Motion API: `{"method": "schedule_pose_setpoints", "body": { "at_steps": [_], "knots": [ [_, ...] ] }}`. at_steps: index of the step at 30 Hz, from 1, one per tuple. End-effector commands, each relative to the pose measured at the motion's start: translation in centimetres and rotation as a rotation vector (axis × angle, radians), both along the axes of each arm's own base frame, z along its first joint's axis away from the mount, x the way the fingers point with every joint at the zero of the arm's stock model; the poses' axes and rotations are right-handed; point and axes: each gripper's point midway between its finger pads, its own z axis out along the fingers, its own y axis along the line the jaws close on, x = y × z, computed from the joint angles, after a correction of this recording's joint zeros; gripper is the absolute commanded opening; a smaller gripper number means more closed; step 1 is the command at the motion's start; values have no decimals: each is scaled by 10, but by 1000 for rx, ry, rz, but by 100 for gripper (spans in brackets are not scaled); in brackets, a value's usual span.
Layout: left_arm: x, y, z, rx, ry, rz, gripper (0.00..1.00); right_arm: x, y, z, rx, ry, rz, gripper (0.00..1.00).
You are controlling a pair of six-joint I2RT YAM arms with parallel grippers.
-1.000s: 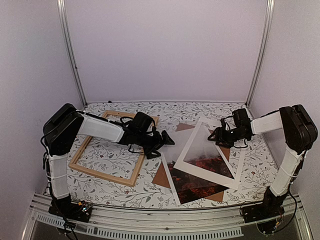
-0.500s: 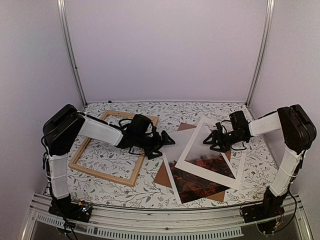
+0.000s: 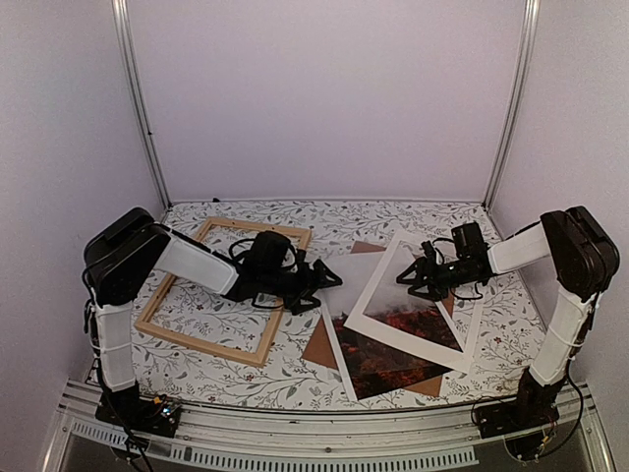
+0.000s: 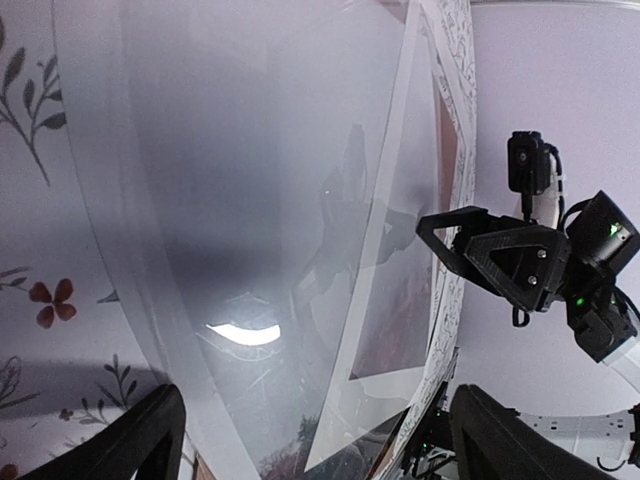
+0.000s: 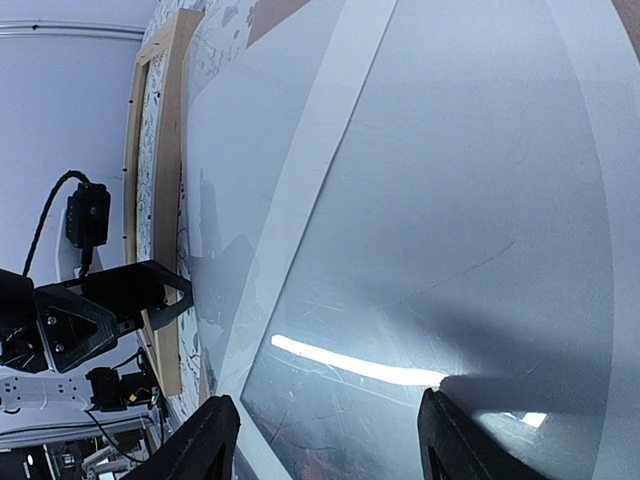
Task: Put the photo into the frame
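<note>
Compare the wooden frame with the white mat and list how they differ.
The frame is thin light wood strips; the white mat is flat with wider white borders. The frame lies left, tablecloth showing through; the white mat lies right, the photo showing through. Both are open-centred rectangles.

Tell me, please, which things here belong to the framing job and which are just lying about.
For the job: the photo; the frame.
Also for the job: the white mat; the brown backing board. Lying about: nothing.
</note>
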Motion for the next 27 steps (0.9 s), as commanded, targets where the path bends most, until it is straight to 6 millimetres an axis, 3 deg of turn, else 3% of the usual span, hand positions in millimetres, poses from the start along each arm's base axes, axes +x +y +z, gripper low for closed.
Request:
{"method": "schedule_pose_setpoints", "body": {
  "at_steps": [1,6,27],
  "knots": [
    [-3,-10,12,-77,-36,-40,93,-45,-17,-62,-128,226,-30,66],
    [-4,-17,29,-160,-84,-65,89,-44,-16,-63,-129,225,-29,66],
    [-1,-38,49,-272,-193,-171,82,-45,-18,-67,-144,229,-27,66]
  ]
}}
